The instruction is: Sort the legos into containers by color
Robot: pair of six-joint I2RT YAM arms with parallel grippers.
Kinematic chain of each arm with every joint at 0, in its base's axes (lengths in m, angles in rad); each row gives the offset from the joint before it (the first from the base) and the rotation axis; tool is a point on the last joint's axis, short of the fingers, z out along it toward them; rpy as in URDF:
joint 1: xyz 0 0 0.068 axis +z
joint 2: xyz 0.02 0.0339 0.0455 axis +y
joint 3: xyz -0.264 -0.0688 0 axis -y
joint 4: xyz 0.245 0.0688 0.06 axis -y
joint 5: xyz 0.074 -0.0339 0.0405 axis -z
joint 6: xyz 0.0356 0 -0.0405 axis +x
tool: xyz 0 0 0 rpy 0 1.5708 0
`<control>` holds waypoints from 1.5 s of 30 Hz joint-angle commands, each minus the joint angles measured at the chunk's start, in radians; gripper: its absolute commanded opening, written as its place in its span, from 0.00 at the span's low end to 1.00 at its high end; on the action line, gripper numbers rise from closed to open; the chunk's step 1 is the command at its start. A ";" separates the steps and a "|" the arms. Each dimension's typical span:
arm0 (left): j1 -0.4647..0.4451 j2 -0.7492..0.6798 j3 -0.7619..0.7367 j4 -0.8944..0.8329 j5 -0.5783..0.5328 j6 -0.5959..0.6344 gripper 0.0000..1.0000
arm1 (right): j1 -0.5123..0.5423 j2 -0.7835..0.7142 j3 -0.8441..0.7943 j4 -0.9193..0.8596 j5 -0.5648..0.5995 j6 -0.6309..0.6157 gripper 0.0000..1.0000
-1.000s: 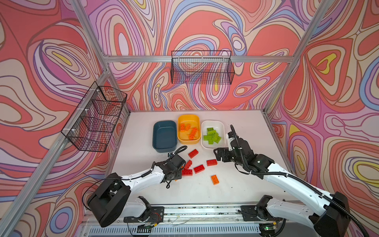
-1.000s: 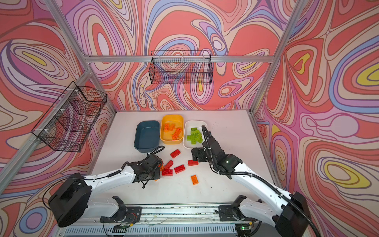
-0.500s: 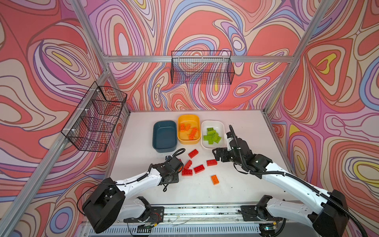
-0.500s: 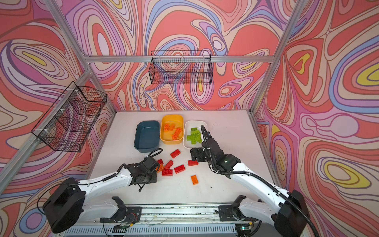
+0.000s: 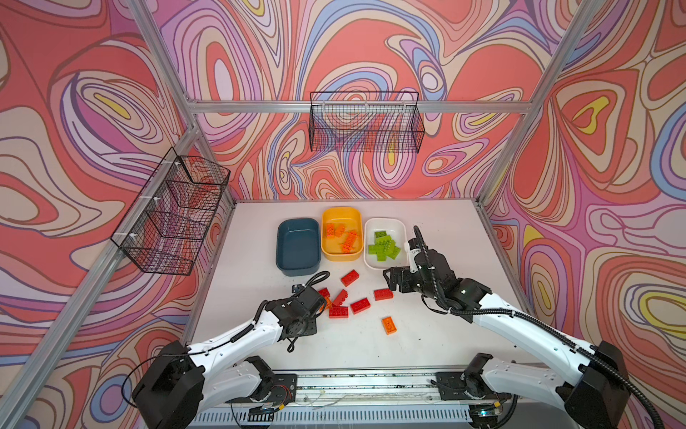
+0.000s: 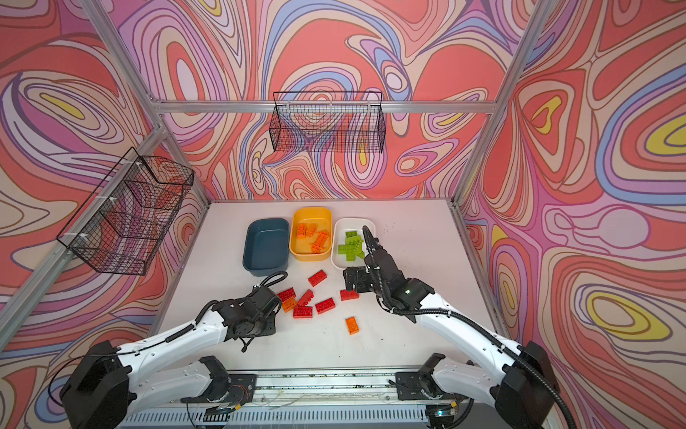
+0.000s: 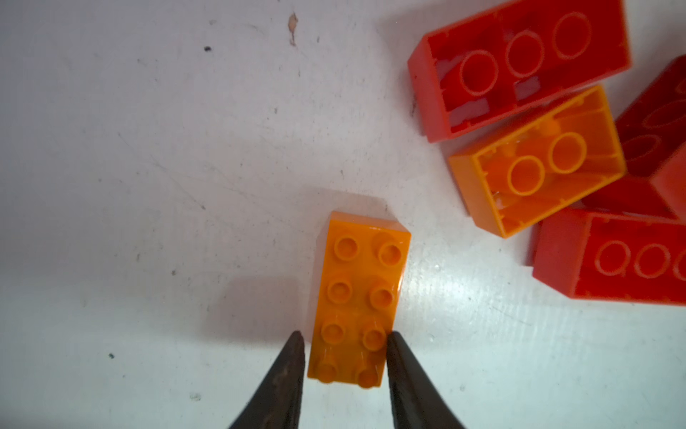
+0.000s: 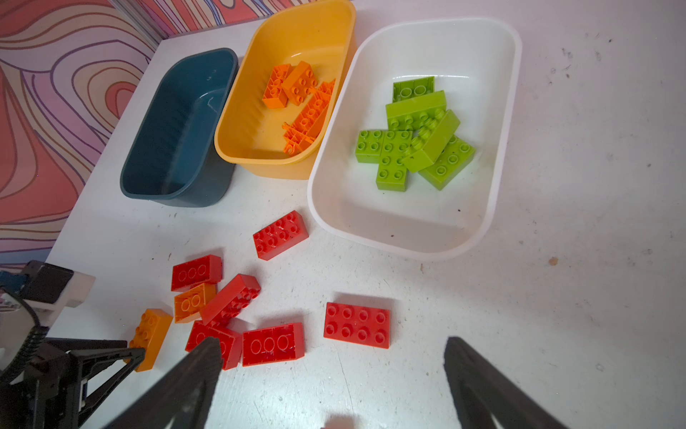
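Orange lego (image 7: 359, 293): left end effector (image 7: 344, 336) closing around it.

left gripper (image 7: 343, 353) narrow-jawed and low, right gripper (image 8: 332, 343) spread wide, hovering higher.

The left arm (image 5: 237, 336) and right arm (image 5: 519, 323) were white-shelled with black joints. Behind the right claw (image 8: 330, 345) trailed a black corrugated cable (image 5: 493, 314). The left claw's (image 7: 343, 338) fingers (image 7: 286, 375) were dark, tapered and scuffed.

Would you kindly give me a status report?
Left gripper straddles orange brick, grip unconfirmed. Right gripper open over red brick. Nothing blocking.
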State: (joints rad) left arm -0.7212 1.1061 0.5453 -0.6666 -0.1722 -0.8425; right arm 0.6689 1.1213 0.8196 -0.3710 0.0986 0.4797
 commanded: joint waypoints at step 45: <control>0.212 0.262 0.549 0.041 0.077 0.223 0.31 | 0.003 -0.129 -0.018 -0.078 0.105 -0.015 0.98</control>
State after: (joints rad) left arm -0.5144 1.3281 1.0348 -0.6209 -0.1345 -0.6556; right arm 0.6689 1.0153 0.8181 -0.4194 0.1764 0.4683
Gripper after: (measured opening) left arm 0.307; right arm 0.982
